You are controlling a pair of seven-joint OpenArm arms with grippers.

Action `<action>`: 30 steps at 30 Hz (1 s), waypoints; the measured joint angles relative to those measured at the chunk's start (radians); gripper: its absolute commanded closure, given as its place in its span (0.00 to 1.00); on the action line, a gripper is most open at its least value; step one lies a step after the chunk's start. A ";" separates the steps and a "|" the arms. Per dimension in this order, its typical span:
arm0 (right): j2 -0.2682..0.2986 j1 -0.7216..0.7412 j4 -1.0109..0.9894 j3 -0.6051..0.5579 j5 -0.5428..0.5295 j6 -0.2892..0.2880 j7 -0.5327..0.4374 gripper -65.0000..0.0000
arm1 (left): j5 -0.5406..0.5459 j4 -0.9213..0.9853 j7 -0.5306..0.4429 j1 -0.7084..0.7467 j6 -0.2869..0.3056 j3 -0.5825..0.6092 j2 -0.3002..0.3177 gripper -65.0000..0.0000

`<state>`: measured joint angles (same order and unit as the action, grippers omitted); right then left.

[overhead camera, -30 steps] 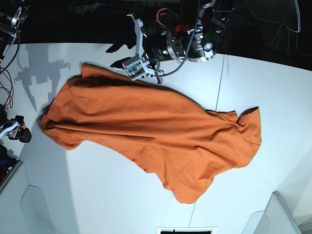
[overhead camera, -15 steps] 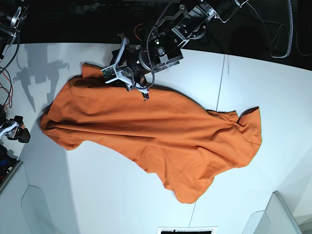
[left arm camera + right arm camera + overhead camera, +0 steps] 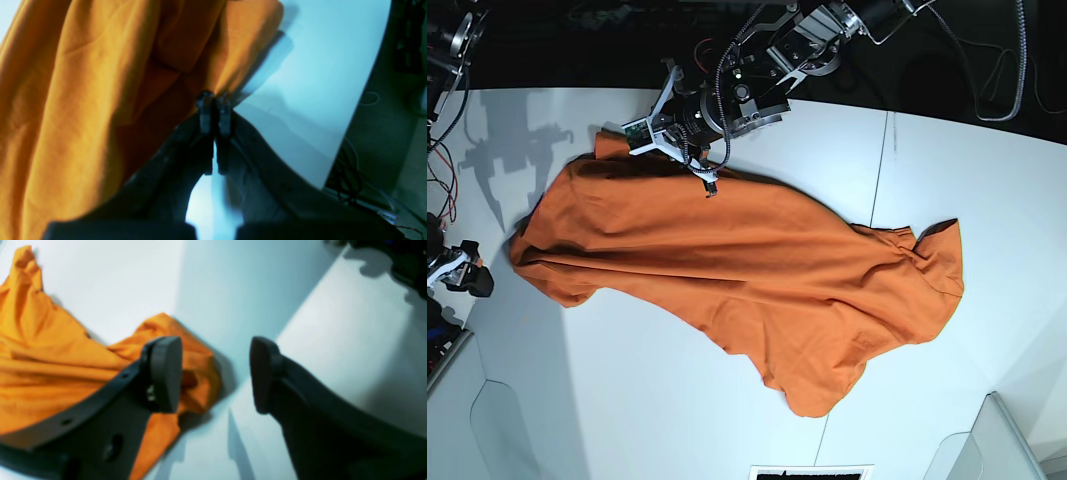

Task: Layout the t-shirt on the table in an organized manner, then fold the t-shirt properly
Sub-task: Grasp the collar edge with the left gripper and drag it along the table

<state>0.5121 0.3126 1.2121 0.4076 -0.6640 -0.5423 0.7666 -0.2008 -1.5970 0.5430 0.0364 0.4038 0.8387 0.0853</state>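
The orange t-shirt (image 3: 747, 265) lies crumpled and spread diagonally across the white table (image 3: 657, 400), from far left to near right. My left gripper (image 3: 667, 152) is at the shirt's far edge near its far-left corner. In the left wrist view the gripper (image 3: 213, 100) is shut, pinching the edge of the t-shirt (image 3: 83, 100), with folds converging at the tips. My right gripper (image 3: 213, 373) is open and empty, well above the table (image 3: 233, 290) just beside a bunched end of the t-shirt (image 3: 50, 356). In the base view it (image 3: 462, 275) sits at the left edge.
A thin dark seam (image 3: 882, 170) crosses the table on the right. The table's far edge (image 3: 353, 126) drops to a dark floor with cables. Pale bins stand at the near-left (image 3: 487, 430) and near-right (image 3: 992, 440) corners. A printed sheet (image 3: 812, 472) lies at the front edge.
My left arm has swung left along the shirt's far edge toward its far-left corner and come down onto the fabric. The shirt and the right gripper have barely moved.
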 measured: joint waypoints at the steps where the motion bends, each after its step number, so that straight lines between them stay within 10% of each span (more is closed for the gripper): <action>1: 0.000 0.000 0.000 -0.028 0.000 0.000 -0.022 0.51 | 0.000 -0.009 0.006 0.009 0.000 -0.001 0.000 1.00; 10: -0.010 0.046 -0.001 -0.297 0.077 0.064 -0.121 0.51 | 0.043 -0.154 0.066 0.130 0.092 -0.002 0.011 1.00; 21: -0.112 0.056 -0.001 -0.355 0.098 0.008 -0.112 0.52 | 0.097 -0.155 0.089 0.135 0.104 -0.010 0.011 1.00; 24: -0.137 0.056 -0.001 -0.358 0.068 -0.004 -0.109 0.65 | 0.097 -0.155 0.089 0.135 0.104 -0.010 0.011 1.00; 27: -0.141 0.064 -0.001 -0.357 0.048 -0.005 -0.104 0.98 | 0.096 -0.155 0.089 0.135 0.104 -0.010 0.011 1.00; 30: -0.153 0.081 -0.001 -0.357 0.047 -0.005 -0.100 1.00 | 0.095 -0.155 0.089 0.135 0.106 -0.010 0.011 1.00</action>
<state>0.3592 0.3935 1.2114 0.0509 -0.6167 -0.5468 0.6670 -0.1055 -1.7523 0.6319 0.1719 0.5095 0.8291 0.0967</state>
